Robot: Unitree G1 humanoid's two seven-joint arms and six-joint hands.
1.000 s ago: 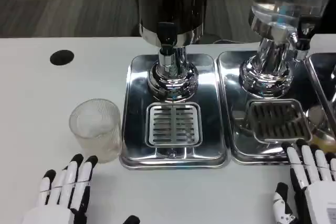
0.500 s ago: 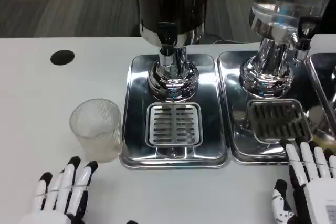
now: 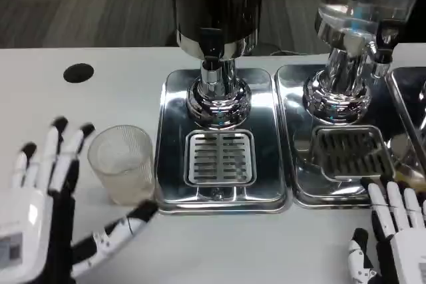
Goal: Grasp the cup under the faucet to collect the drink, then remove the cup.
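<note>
Your left hand (image 3: 40, 211) is spread wide, holding nothing, fingers up just left of the cup (image 3: 122, 163) and thumb reaching beneath its near side; contact not clear. Cup stands upright on the white table (image 3: 100, 98), beside the left edge of the steel drip tray (image 3: 266, 98), not under the faucet (image 3: 212, 48). It looks empty, though the ribbed glass makes that hard to read. Your right hand (image 3: 399, 237) lies flat, fingers apart, empty, at the near edge of the second tray (image 3: 293, 84). Judgement: nothing completed yet. Grasp, placement on the grate (image 3: 220, 157), filling and removal all remain.
</note>
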